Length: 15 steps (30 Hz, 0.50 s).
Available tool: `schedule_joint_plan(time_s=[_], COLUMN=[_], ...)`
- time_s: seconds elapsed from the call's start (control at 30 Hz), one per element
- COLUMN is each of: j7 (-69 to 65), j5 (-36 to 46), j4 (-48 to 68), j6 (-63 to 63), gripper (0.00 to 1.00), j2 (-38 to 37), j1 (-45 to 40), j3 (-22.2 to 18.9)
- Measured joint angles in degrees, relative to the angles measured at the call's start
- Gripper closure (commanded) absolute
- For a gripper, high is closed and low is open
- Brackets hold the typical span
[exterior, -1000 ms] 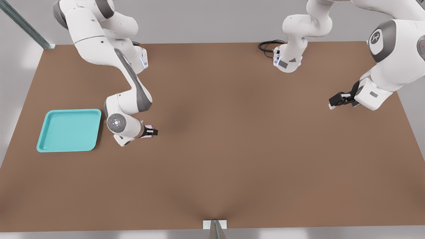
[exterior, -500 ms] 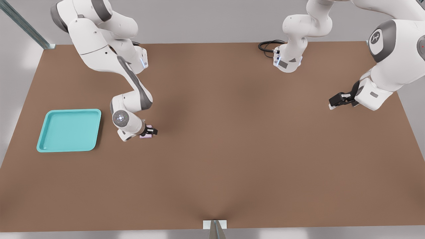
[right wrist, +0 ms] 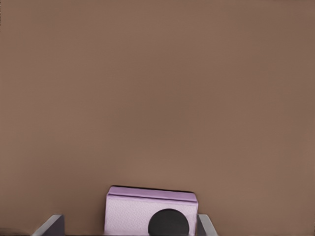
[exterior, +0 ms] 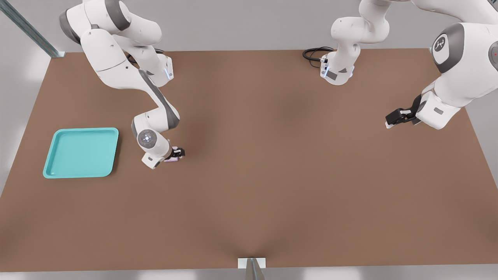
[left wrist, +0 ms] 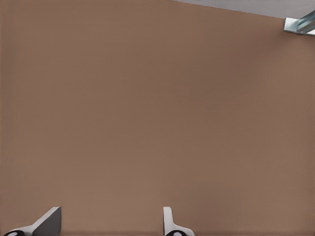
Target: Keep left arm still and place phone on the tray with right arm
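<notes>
While the gripper [exterior: 176, 154] straddles the phone [right wrist: 150, 212] (one finger touching, one apart, not clamped), the tray [exterior: 58, 173] lies to the front view's left of it.

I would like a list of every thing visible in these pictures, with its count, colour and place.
phone: 1, pale pink, on the table between the gripper's fingers, to the front view's right of the tray
tray: 1, turquoise, on the table at the front view's left
table: 1, brown, under everything
cable: 1, black, at the table's far edge
gripper: 1, black, down at the phone, fingers on either side with a gap on one side
</notes>
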Motion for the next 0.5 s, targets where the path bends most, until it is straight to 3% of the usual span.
schedule_joint_plan(time_s=[0.5], j7=[-2.3], j5=[0.9], j4=[-1.3], j6=[-0.9], gripper=[0.0], j2=[1.4], j1=[-4.2], j3=[2.5])
